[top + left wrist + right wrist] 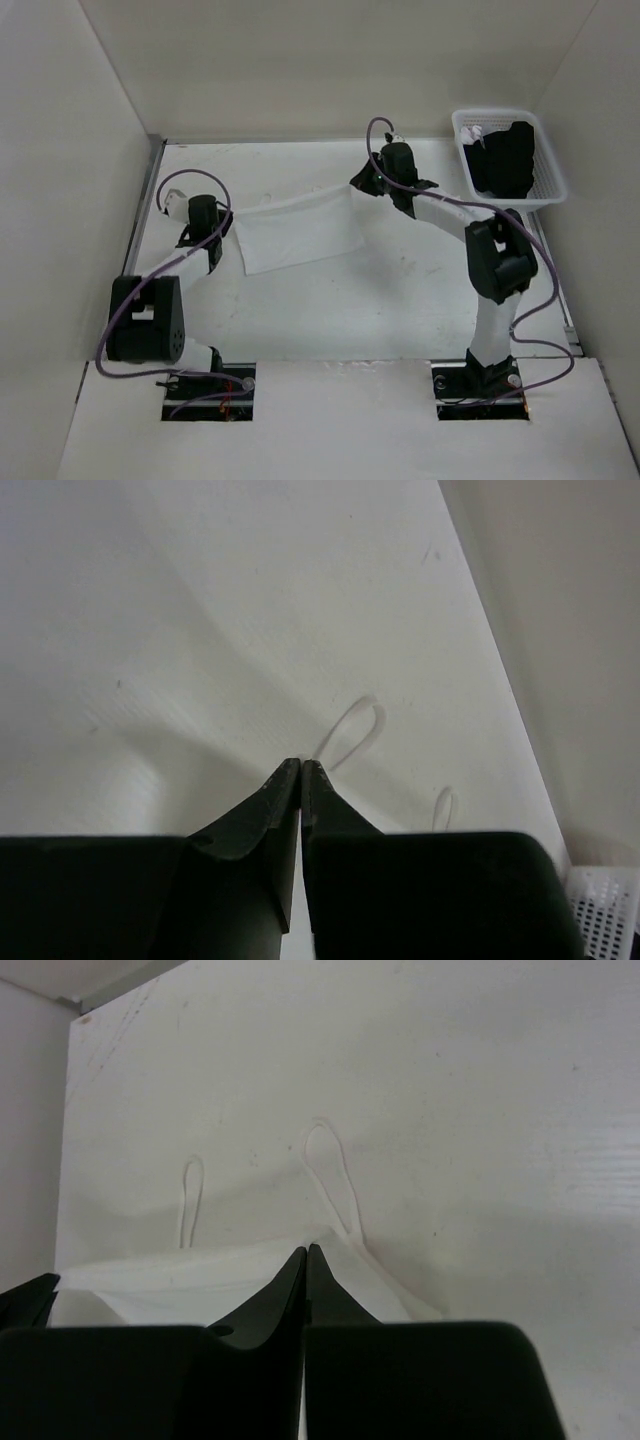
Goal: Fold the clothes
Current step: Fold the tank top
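The clothes, a small white camisole, hang stretched in a band between my two grippers over the middle of the table. My left gripper pinches the left upper corner; in the left wrist view its jaws are shut with the white table beyond them. At the right upper corner my right gripper is also shut, its tips closed on the fabric edge. Two thin strap loops lie on the table beyond it.
A white mesh basket holding a black garment stands at the back right corner. White walls enclose the table at the back and on both sides. The basket's corner shows in the left wrist view.
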Robot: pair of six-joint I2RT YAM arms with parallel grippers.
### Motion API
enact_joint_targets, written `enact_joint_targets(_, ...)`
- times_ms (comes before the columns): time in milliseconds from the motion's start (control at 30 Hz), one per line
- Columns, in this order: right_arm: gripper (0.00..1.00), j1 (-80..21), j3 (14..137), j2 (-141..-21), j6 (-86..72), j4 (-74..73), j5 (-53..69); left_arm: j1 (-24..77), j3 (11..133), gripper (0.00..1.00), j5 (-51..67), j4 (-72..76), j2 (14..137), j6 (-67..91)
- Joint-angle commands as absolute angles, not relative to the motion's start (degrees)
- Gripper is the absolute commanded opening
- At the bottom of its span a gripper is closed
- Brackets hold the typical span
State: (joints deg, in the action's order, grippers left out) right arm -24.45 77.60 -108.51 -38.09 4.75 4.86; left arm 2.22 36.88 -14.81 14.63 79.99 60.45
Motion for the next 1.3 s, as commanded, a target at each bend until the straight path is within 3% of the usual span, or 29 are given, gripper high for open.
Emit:
enact_joint_targets(0,0.02,-23.6,85.2,-115.4,-38.8,7.6,7.4,0.4,42.3,0.04,-17.0,23.5,86.5,60.0)
enact_joint_targets(67,0.09,-23.5,88.9,-119.2,-39.8,7.2,7.4,-0.3,46.2,0.14,-15.0,23.7,91.5,59.3)
enact_joint_targets(167,0.31,-23.2,88.3,-119.6,-42.2,7.6,5.5,-0.3,48.4,0.36,-9.2,24.1,94.0,57.5)
enact_joint_targets(233,0.36,-23.2,84.9,-117.2,-42.2,8.9,5.0,0.6,45.4,0.4,-9.8,25.0,91.1,57.0)
enact_joint_targets(400,0.36,-23.5,67.9,-105.7,-41.4,14.7,2.4,3.6,31.1,0.35,-11.0,22.8,76.7,55.3)
enact_joint_targets(533,0.03,-24.1,55.4,-98.4,-42.0,18.5,2.3,4.0,22.3,0.29,-8.6,14.3,66.7,53.4)
enact_joint_targets(600,0.01,-24.3,51.3,-95.7,-42.3,18.8,1.8,4.0,18.6,0.3,-7.4,10.0,62.8,52.8)
enact_joint_targets(800,0.24,-24.3,43.9,-91.4,-42.4,20.2,2.5,3.6,15.2,0.34,-0.8,7.9,60.5,53.6)
enact_joint_targets(933,0.33,-24.3,41.9,-91.9,-42.8,20.8,2.7,5.2,15.3,0.34,-0.4,7.9,63.4,54.1)
enact_joint_targets(1133,0.39,-24.4,42.0,-94.7,-44.6,20.9,3.6,5.0,15.4,0.28,-1.5,10.1,67.9,54.3)
enact_joint_targets(1267,0.42,-24.8,41.8,-96.1,-46.1,22.6,6.3,4.4,15.6,0.16,-1.6,12.0,70.3,54.8)
